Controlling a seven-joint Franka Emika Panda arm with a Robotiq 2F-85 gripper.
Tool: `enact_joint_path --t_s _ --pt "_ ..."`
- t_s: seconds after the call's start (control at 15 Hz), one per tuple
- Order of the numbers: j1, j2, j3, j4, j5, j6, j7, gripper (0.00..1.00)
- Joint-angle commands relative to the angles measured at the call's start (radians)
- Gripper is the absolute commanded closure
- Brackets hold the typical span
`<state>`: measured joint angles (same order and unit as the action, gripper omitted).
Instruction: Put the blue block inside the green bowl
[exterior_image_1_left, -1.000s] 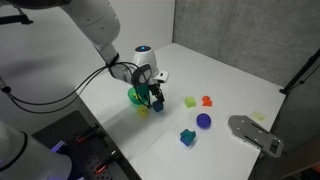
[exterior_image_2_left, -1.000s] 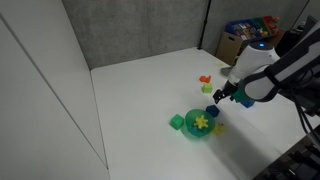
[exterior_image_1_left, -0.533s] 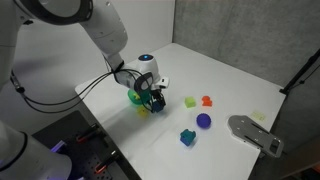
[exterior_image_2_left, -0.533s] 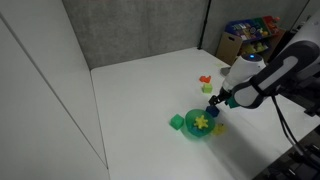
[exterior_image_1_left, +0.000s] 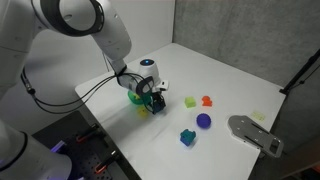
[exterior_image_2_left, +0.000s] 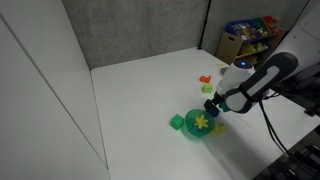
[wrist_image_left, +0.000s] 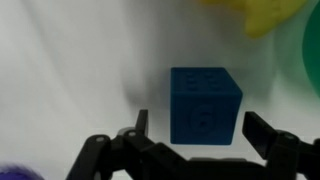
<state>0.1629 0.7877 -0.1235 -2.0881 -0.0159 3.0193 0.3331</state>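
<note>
The blue block (wrist_image_left: 205, 105) stands on the white table and fills the middle of the wrist view, a face with a round recess towards the camera. My gripper (wrist_image_left: 196, 120) is open, one finger on each side of the block with a gap on both sides. In both exterior views the gripper (exterior_image_1_left: 155, 97) (exterior_image_2_left: 212, 100) is low over the table, right beside the green bowl (exterior_image_1_left: 134, 97) (exterior_image_2_left: 190, 128). The block (exterior_image_2_left: 211, 110) shows just under the fingers. The bowl holds a yellow star piece (exterior_image_2_left: 201, 123).
A green cube (exterior_image_2_left: 176, 122) and a yellow piece (exterior_image_2_left: 218, 127) lie against the bowl. A teal-blue block (exterior_image_1_left: 187, 137), a purple ball (exterior_image_1_left: 203, 121), a yellow-green block (exterior_image_1_left: 189, 101) and an orange piece (exterior_image_1_left: 207, 101) lie further along. A grey device (exterior_image_1_left: 255, 133) sits by the table edge.
The arm has bent further over and the gripper has shifted slightly closer to the bowl and lower, over the blue block. The block and bowl have not moved.
</note>
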Motion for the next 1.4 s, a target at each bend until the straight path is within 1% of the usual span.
enact_joint_path --t_s 0.0,0.07,0.27,0.4,0.93,1.2,1.33 --pt "0.019 0.023 -0.020 0.025 0.030 0.022 -0.032 0.34" --pt "0.020 0.016 -0.018 0.021 0.031 0.024 -0.034 0.44" --pt "0.021 -0.021 -0.005 0.001 0.040 0.016 -0.034 0.67" --pt "0.033 -0.048 -0.006 -0.008 0.047 0.016 -0.027 0.69" --pt "0.108 -0.218 -0.008 -0.086 0.058 0.043 -0.014 0.69" --pt "0.109 -0.293 0.023 -0.158 0.057 0.048 -0.022 0.69" --pt "0.095 -0.317 0.056 -0.191 0.064 0.045 -0.028 0.69"
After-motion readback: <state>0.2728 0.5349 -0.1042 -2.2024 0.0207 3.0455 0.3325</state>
